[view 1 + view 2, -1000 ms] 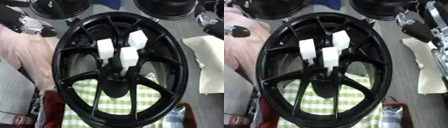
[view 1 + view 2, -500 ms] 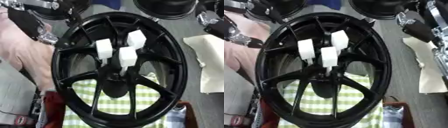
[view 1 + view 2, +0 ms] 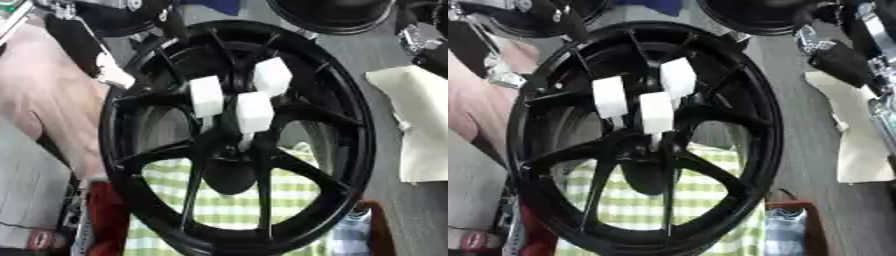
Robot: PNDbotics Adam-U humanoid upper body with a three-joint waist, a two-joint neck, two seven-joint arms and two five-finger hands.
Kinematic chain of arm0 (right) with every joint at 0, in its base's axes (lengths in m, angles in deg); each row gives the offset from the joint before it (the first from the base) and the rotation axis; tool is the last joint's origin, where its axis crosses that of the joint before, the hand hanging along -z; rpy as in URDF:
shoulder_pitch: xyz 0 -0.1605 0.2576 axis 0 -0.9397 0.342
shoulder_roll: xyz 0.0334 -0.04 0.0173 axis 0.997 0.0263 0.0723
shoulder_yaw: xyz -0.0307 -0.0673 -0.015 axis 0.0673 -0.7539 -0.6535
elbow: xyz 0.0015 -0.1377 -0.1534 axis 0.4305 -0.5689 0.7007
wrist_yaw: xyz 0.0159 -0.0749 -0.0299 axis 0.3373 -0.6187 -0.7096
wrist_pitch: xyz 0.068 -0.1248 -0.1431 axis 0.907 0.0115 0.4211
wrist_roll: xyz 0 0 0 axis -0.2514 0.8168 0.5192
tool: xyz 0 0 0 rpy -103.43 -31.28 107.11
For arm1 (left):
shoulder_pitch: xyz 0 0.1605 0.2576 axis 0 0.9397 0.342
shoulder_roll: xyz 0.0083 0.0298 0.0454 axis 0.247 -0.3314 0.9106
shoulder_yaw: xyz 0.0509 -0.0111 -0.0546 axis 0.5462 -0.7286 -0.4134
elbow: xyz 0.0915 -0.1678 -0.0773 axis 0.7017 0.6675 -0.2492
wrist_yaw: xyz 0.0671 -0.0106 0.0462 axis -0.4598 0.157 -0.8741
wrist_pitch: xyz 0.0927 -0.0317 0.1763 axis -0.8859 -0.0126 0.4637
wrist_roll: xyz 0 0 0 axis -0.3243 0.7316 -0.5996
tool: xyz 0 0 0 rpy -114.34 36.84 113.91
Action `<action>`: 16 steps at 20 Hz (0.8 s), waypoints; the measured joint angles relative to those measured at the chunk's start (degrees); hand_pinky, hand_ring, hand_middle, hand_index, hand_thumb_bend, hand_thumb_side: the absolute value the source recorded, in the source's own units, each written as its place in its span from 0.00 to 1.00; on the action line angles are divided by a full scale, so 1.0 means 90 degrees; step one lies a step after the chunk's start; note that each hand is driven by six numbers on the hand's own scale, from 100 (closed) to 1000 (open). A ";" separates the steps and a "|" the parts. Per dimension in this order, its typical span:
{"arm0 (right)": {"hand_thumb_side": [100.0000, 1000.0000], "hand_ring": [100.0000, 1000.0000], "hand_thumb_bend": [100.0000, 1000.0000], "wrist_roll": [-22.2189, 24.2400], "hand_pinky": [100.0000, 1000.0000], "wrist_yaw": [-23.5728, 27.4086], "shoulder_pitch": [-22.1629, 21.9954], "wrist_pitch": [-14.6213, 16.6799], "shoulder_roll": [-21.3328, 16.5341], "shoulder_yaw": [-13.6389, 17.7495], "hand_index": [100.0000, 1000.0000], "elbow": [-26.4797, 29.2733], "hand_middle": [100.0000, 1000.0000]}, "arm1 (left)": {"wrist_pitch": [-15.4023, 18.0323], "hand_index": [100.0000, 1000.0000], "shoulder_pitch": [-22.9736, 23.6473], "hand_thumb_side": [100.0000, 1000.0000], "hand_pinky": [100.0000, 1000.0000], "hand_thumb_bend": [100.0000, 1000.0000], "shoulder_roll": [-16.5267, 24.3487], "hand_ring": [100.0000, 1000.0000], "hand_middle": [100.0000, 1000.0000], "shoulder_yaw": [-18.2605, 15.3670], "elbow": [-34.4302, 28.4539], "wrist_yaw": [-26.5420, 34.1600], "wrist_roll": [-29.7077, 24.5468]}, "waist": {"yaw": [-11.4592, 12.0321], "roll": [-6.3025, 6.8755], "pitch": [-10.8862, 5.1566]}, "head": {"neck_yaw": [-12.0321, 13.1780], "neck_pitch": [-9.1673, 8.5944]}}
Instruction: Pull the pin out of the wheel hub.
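Not yet begun, by the look of it — three white pins (image 3: 255,111) standing in the centre of the black wheel hub (image 3: 236,135), which leans over a green checked cloth (image 3: 236,200). No hand on any pin. Left hand (image 3: 103,67) at the hub's upper-left rim, near but apart from the pins; fingers' state impossible to tell. Right hand (image 3: 837,60) well off at upper right — fingers likewise unclear. Left to do: reach, grasp, pull.

Even, diffuse light, soft shadows; both views slightly blurred, the white pins (image 3: 255,112) nearly overexposed.
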 measured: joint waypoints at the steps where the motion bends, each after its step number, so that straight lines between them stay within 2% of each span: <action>1: 0.41 0.76 0.03 0.0006 0.90 0.0004 0.0000 0.0003 0.0018 -0.0001 0.77 -0.0002 0.77 | 0.0021 0.85 -0.0006 0.21 0.84 0.25 -0.0004 0.79 0.79 0.0000 0.0000 0.0000 0.0021 | -0.0010 0.0000 0.0014 | 0.0004 -0.0001; 3: 0.41 0.76 0.03 0.0012 0.90 0.0017 0.0004 0.0006 0.0024 -0.0002 0.77 -0.0004 0.77 | 0.0071 0.84 -0.0032 0.16 0.84 0.22 -0.0049 0.78 0.78 -0.0001 0.0000 0.0013 0.0071 | -0.0043 -0.0001 0.0048 | 0.0026 -0.0007; 6: 0.41 0.76 0.03 0.0028 0.90 0.0030 0.0021 0.0006 0.0026 -0.0017 0.77 -0.0006 0.77 | 0.0147 0.84 -0.0048 0.13 0.84 0.21 -0.0100 0.78 0.79 -0.0001 -0.0004 0.0096 0.0147 | -0.0083 -0.0001 0.0076 | 0.0057 -0.0025; 7: 0.41 0.76 0.03 0.0033 0.90 0.0036 0.0036 0.0009 0.0028 -0.0024 0.77 -0.0006 0.77 | 0.0162 0.84 -0.0048 0.12 0.84 0.24 -0.0104 0.78 0.80 0.0000 -0.0005 0.0124 0.0162 | -0.0088 -0.0001 0.0077 | 0.0062 -0.0034; 14: 0.41 0.76 0.02 0.0050 0.90 0.0050 0.0095 0.0023 0.0074 -0.0043 0.77 -0.0020 0.77 | 0.0209 0.84 -0.0065 0.04 0.84 0.23 -0.0108 0.78 0.79 0.0164 -0.0008 0.0257 0.0209 | -0.0182 0.0013 0.0145 | 0.0129 -0.0038; 16: 0.41 0.76 0.02 0.0052 0.90 0.0052 0.0118 0.0024 0.0074 -0.0047 0.77 -0.0021 0.77 | 0.0221 0.85 -0.0096 0.02 0.84 0.25 -0.0111 0.79 0.81 0.0222 -0.0015 0.0259 0.0221 | -0.0213 0.0031 0.0162 | 0.0144 -0.0051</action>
